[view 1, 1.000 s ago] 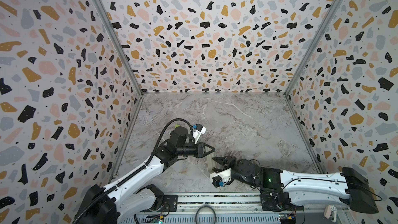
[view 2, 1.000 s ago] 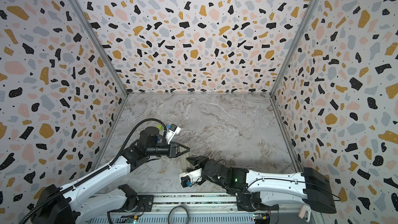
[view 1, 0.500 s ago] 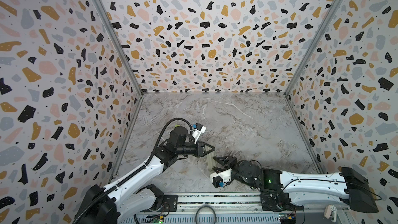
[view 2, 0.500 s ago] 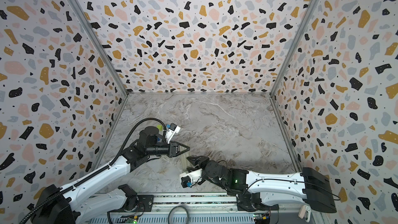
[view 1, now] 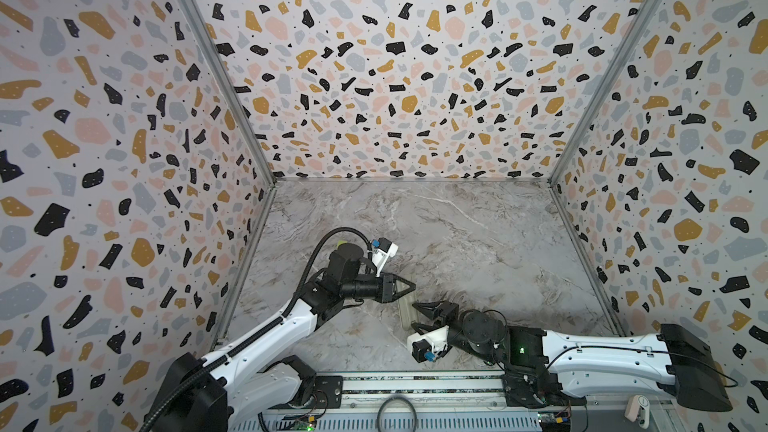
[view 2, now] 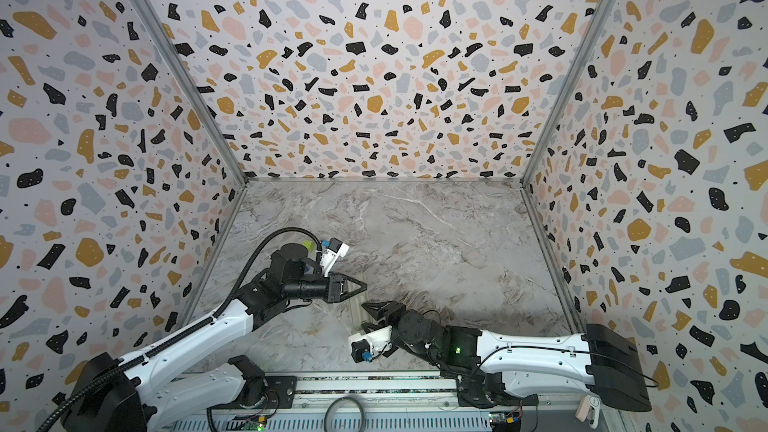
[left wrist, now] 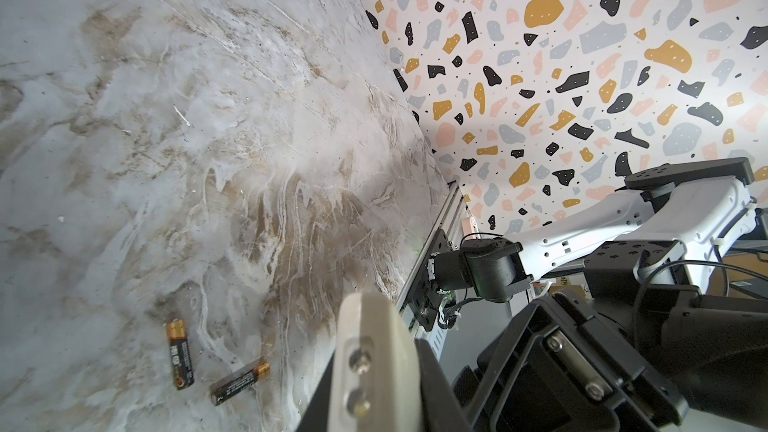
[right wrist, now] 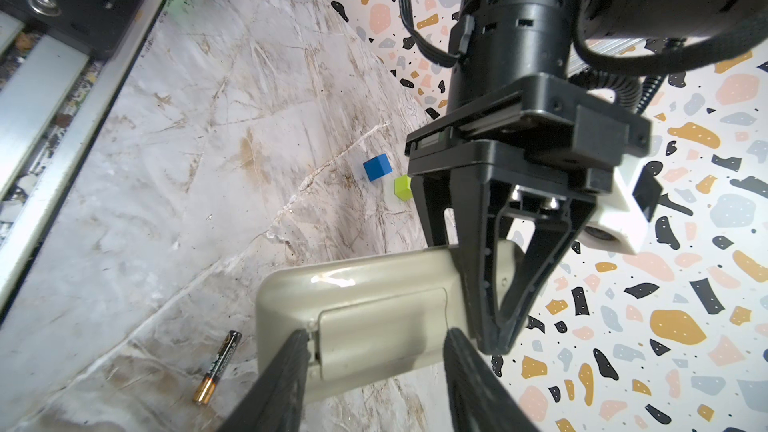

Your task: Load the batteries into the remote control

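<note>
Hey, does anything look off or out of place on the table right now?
Nothing spilled or broken. Two batteries lie loose and skewed to each other on the table, while the remote control, pinched by the left gripper, has its battery cover closed.

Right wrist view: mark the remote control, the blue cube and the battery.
remote control (right wrist: pixel 374 322), right wrist view, on its battery cover.
blue cube (right wrist: pixel 377 167), right wrist view, cube centre.
battery (right wrist: pixel 221 359), right wrist view, dark body.

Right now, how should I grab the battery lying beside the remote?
Grip the battery mid-body, coming down from above, jaws across its length: it lies flat on the table, a slim cylinder likely to roll if nudged sideways.
</note>
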Robot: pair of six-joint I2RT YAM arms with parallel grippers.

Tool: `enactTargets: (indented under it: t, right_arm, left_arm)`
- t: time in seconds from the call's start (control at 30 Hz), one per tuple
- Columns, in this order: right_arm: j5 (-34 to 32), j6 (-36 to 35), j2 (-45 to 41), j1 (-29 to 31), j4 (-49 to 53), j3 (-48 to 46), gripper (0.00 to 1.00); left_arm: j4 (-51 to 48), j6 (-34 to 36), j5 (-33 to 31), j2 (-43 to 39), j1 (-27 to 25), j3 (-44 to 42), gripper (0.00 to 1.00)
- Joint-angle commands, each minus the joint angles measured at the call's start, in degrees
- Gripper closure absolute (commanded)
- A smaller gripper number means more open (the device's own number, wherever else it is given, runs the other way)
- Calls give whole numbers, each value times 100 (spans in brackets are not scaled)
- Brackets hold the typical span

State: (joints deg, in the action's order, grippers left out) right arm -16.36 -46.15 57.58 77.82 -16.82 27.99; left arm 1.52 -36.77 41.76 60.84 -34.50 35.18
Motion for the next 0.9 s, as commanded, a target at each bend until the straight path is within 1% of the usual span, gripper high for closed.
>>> enactTargets:
  t: [0.0,0.37,0.87]
  right_arm:
    - [-350,65,-185,-38,-401,49,45]
    - [-273,130,-133,-39,-366,31,45]
    - [-148,146,-101,-37,-339,49,44]
  left_arm:
    - [-265,127,201,18,-50,37,100]
    - [-152,3,236,-37,-30,54,100]
    - [-144,12,192,-56,48,49,100]
